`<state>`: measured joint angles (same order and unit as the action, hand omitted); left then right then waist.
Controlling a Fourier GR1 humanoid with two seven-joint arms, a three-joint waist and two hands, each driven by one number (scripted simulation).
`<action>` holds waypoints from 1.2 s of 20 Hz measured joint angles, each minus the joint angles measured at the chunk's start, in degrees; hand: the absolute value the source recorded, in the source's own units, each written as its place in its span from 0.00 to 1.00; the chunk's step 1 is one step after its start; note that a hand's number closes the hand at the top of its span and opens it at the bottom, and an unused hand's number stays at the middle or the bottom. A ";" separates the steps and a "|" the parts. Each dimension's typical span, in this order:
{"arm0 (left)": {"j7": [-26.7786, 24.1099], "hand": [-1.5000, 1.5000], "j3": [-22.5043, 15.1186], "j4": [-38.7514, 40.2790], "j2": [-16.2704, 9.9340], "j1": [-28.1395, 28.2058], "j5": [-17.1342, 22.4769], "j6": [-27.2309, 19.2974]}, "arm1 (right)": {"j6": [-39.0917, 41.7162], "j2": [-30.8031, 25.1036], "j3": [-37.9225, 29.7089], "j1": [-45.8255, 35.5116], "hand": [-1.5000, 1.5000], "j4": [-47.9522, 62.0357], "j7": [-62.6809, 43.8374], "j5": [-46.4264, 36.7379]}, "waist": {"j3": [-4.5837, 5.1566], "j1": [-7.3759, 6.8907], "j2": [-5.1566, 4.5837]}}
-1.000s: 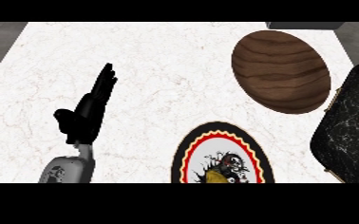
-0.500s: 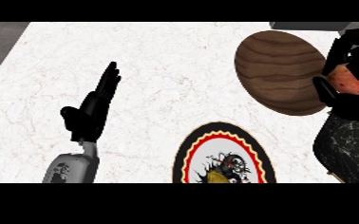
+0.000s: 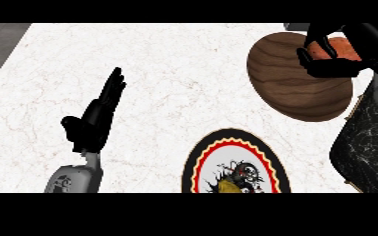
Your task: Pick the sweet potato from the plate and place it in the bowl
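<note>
The orange sweet potato (image 3: 338, 49) is held over the far right side of the brown wooden bowl (image 3: 291, 82), with my right hand (image 3: 325, 64) curled round it and hiding part of it. The round plate (image 3: 235, 162), red and yellow rimmed with a dark picture in its middle, lies at the bottom centre with no sweet potato on it. My left hand (image 3: 94, 117) rests open at the left, fingers pointing up, away from both.
A dark marbled tray fills the lower right edge, next to the plate. The white marble counter (image 3: 170, 75) spreads between the left hand and the bowl. A grey strip (image 3: 11, 37) shows past the counter's far left corner.
My right hand has come further into view over the bowl's right side, and the sweet potato in it now shows. The view has shifted a little; the left hand stays resting.
</note>
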<state>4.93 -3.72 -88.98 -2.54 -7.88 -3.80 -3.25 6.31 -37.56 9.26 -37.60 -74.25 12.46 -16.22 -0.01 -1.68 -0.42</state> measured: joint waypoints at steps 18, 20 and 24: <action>0.00 0.50 0.75 0.60 0.03 -1.13 0.20 0.44 | 10.43 6.82 -2.93 -11.88 0.00 42.88 25.91 -3.90 | -0.07 -0.23 -0.21; -0.29 0.50 1.07 0.59 -0.19 -0.65 0.65 0.85 | 11.87 6.89 -5.08 -13.11 0.00 44.50 27.89 -2.04 | -0.07 -0.07 -0.15; -0.14 0.50 1.19 0.85 0.00 -1.33 0.32 0.42 | 12.82 6.81 -9.56 -15.33 0.00 48.23 30.53 1.23 | -0.06 0.12 -0.11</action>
<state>4.79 -2.53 -88.13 -2.55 -9.22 -3.49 -2.83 19.13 -30.75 -0.30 -52.93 -26.03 42.99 -14.99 -0.07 -1.56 -0.53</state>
